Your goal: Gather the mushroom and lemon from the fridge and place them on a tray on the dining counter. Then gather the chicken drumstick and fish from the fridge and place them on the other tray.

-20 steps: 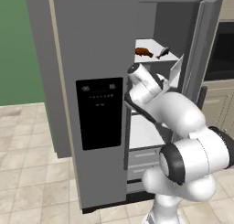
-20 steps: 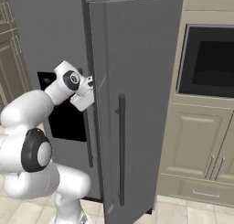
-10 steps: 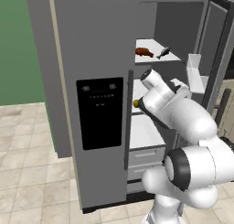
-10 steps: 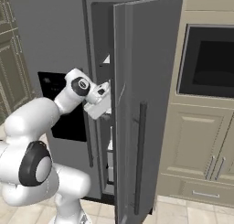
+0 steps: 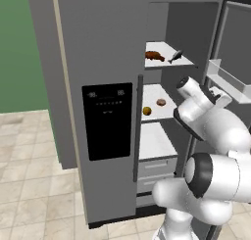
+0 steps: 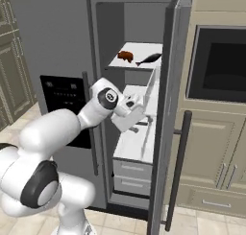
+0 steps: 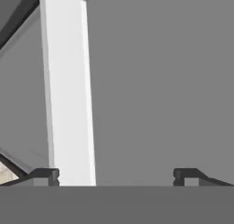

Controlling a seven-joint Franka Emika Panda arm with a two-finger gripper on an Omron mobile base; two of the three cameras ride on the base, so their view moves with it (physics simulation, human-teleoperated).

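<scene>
The lemon (image 5: 146, 110) and mushroom (image 5: 161, 102) lie on the middle shelf of the fridge (image 5: 105, 48), close to each other. On the shelf above them lie the chicken drumstick (image 5: 154, 56) and, beside it, the fish (image 5: 175, 55). The fridge door (image 6: 166, 114) stands swung out. The gripper (image 7: 116, 176) hangs by that door, its jaws spread wide and holding nothing.

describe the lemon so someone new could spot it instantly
Look inside the open fridge, right compartment. Skip the top shelf with the drumstick and fish; go to the shelf below. The lemon is the small yellow ball at front left, beside the paler, flatter mushroom.
</scene>
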